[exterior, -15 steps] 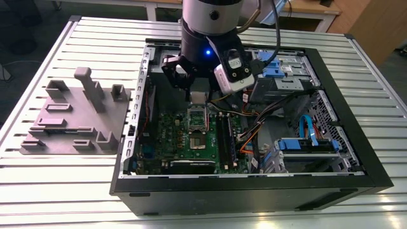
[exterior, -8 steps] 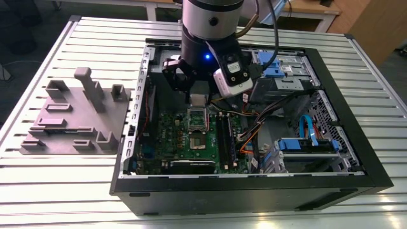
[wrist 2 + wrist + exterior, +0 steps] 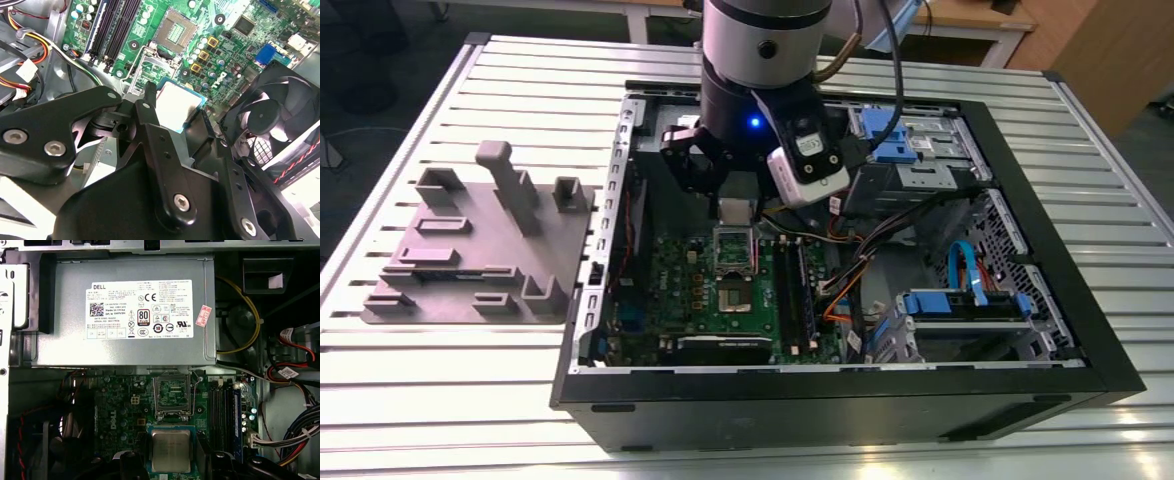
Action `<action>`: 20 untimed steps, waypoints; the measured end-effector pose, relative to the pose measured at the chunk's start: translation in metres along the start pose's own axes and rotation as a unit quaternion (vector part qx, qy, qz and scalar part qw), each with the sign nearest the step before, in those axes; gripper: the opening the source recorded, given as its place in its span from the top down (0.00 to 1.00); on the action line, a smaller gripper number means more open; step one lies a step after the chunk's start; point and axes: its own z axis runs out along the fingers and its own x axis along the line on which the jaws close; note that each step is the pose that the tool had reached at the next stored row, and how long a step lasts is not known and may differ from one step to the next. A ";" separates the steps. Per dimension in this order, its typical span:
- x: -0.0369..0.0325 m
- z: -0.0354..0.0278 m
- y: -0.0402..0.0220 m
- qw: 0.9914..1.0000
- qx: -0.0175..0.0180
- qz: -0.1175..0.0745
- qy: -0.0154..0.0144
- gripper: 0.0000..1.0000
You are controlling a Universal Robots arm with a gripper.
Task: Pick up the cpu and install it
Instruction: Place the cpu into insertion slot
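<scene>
A pale slatted metal table (image 3: 454, 400) bears an open black computer case (image 3: 854, 400). Inside, the black two-fingered gripper (image 3: 171, 462) is clamped on the cpu (image 3: 171, 447), a small flat square chip with a silver-grey top, held over the green motherboard (image 3: 120, 405), just beside the open, empty square socket (image 3: 172, 392). Carrying is judged the step in hand; seating would call for exact alignment over that socket.

your silver-and-black robot arm (image 3: 754, 50) comes down from the far side with its wrist upright. a small blue light (image 3: 754, 124) glows on the black wrist collar. your black two-finger gripper (image 3: 735, 200) points straight down, its fingers (image 3: 146, 107) pressed against opposite edges of the small square silver-topped cpu (image 3: 171, 450), which it holds flat.
</scene>
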 end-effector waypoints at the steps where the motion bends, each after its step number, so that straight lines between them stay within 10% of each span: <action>1: 0.0000 0.0000 0.0000 1.000 0.000 0.000 0.000 0.53; 20: 0.0000 -0.0019 0.0001 1.000 0.000 0.000 0.000 0.53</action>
